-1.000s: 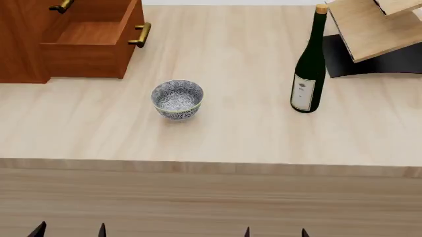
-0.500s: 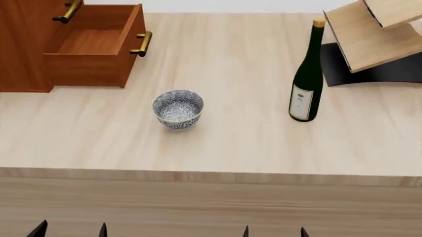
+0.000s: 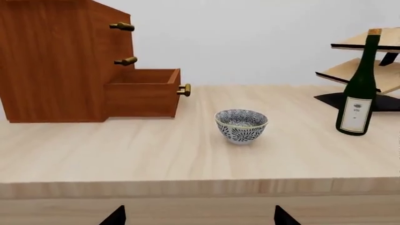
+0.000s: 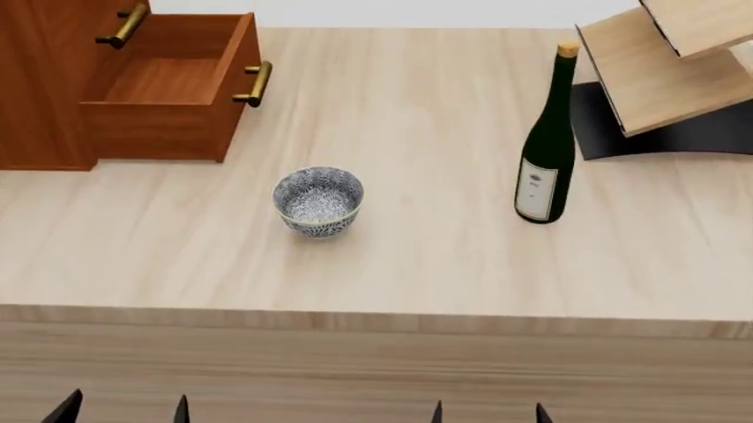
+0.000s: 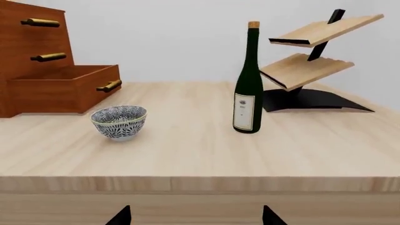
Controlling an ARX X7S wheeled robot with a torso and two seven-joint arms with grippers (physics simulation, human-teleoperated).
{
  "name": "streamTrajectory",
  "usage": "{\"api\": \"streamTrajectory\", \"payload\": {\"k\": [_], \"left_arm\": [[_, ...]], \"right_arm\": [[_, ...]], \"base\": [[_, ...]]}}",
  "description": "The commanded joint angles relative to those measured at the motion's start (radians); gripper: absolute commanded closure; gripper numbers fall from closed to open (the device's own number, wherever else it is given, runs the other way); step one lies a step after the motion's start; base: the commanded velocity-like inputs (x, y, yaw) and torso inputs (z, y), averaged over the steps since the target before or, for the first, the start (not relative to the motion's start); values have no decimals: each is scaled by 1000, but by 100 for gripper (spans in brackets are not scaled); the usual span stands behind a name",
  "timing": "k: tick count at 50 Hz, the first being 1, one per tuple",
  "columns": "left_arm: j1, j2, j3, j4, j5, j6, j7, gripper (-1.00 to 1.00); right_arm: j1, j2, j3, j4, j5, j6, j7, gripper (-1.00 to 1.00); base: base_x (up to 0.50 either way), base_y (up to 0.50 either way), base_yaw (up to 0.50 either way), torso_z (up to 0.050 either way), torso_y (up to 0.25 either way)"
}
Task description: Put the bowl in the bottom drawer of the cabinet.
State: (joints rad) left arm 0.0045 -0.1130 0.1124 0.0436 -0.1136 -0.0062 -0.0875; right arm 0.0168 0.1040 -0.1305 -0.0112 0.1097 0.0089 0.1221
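The blue-grey patterned bowl stands upright on the light wooden table, in front of the cabinet. The bottom drawer is pulled out and looks empty. My left gripper and my right gripper sit low in front of the table's near edge. Only their dark fingertips show. Both are open, with nothing between the fingers, well short of the bowl.
A dark green wine bottle stands to the right of the bowl. A light wooden rack on a black base is at the back right. Two upper drawers with brass handles are closed.
The head view has shifted slightly, so the bowl, bottle and cabinet sit a little lower in the picture. Nothing on the table has moved. The fingertips stay at the bottom edge.
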Motion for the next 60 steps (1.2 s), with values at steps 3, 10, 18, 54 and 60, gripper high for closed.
{"api": "streamTrajectory", "payload": {"k": [3, 10, 18, 54, 60], "left_arm": [[-6, -21, 5, 25, -3, -20, -26, -100], [-31, -47, -22, 140, -56, -119, -28, -100], [-76, -88, -40, 259, -79, -208, -39, -100], [-558, -264, -206, 595, -264, -717, -96, -100], [-678, -288, -267, 667, -337, -842, -121, -100]], "right_arm": [[3, 21, -13, -42, 9, 34, 20, -100], [24, 45, -13, -120, 5, 107, 36, -100], [50, 72, -1, -241, 22, 223, 51, -100], [173, 121, 48, -397, 77, 427, 96, -100], [169, 123, 38, -412, 77, 427, 98, -100]], "base": [[0, 0, 0, 33, 0], [0, 0, 0, 0, 0], [0, 0, 0, 0, 0], [0, 0, 0, 0, 0], [0, 0, 0, 0, 0]]}}
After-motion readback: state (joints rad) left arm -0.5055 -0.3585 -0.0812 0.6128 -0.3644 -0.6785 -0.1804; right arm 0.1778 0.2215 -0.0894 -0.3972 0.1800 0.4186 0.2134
